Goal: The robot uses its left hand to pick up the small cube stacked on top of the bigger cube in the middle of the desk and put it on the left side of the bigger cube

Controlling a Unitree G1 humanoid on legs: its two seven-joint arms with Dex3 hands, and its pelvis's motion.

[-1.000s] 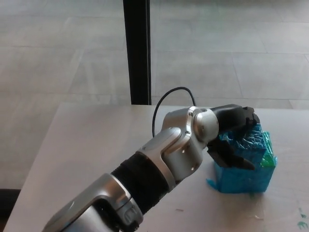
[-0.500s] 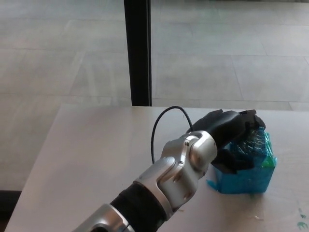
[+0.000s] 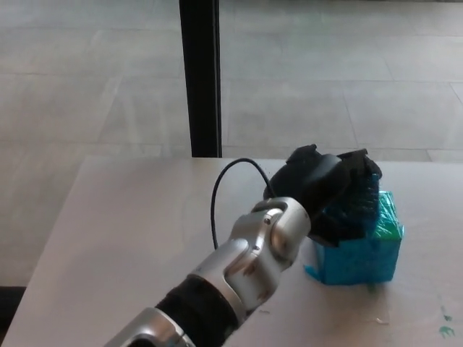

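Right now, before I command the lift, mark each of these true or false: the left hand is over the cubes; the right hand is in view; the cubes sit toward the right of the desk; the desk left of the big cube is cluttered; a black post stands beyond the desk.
1. The left hand is over the top of the bigger cube. True.
2. The right hand is in view. False: only the left arm shows.
3. The cubes sit toward the right of the desk. True.
4. The desk left of the bigger cube is cluttered. False: only the arm and its black cable are there.
5. A black post stands beyond the desk. True.
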